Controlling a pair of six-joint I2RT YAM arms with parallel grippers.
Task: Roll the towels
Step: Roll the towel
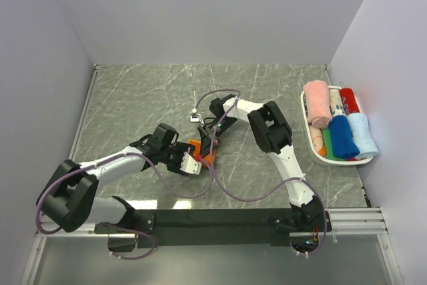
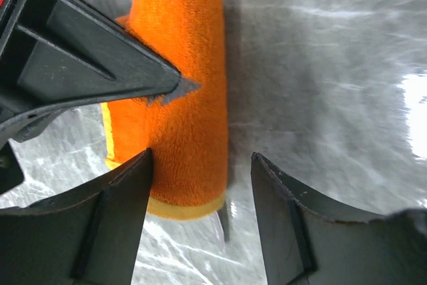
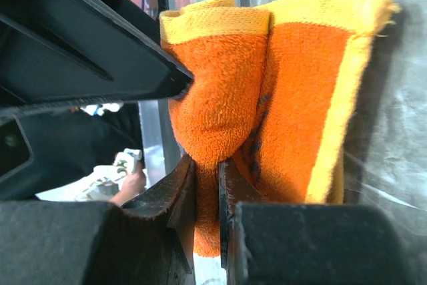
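My right gripper (image 3: 205,171) is almost closed, pinching a fold of the orange towel (image 3: 293,98). My left gripper (image 2: 200,178) hangs just over the same towel with jaws apart, gripping nothing. The towel lies rolled on the table (image 1: 133,98) between the two arms, and other rolled towels (image 1: 342,137) sit in the white basket (image 1: 308,125) at the right.

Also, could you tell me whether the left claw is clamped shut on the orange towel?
No, the left claw stands open, its jaws apart with bare table showing beside the orange towel between them.
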